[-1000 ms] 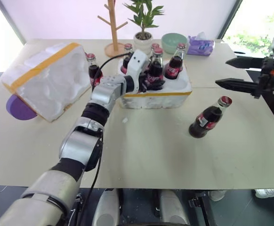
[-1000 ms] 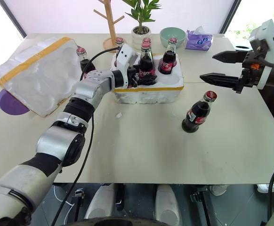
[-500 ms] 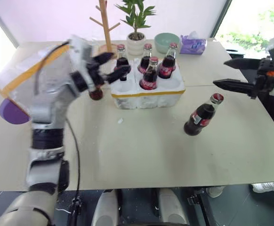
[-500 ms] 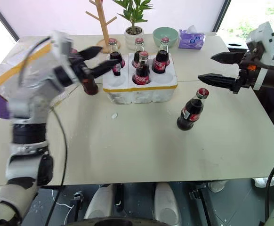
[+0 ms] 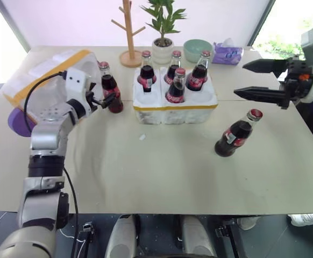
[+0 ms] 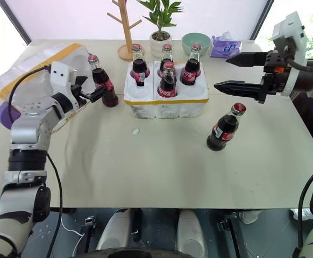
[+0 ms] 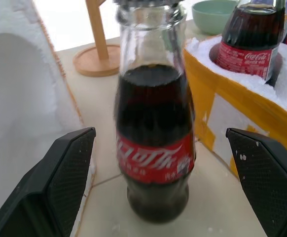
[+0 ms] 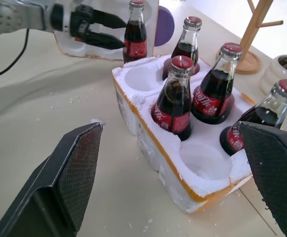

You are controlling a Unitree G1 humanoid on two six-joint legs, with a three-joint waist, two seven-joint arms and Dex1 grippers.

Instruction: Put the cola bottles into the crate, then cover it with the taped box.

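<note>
Loading is in hand: four cola bottles [image 5: 176,86] stand in the crate [image 5: 175,106]. The left gripper [image 5: 107,100], jaws open, brackets a fifth bottle [image 5: 110,95] at the crate's 9 o'clock; closing comes next. The right gripper [image 5: 251,79] hangs open above the sixth bottle [image 5: 236,134], at 4 o'clock on the surface [image 5: 167,166].

Four cola bottles [image 6: 166,80] in the crate [image 6: 167,102], two outside, one beside the taped box [image 6: 35,75]

The left gripper [image 5: 109,99] stood spread wide beside the yellow-banded white foam crate [image 5: 175,110] — the right gripper [image 5: 248,79], equally agape, hung beyond its opposite end.
</note>
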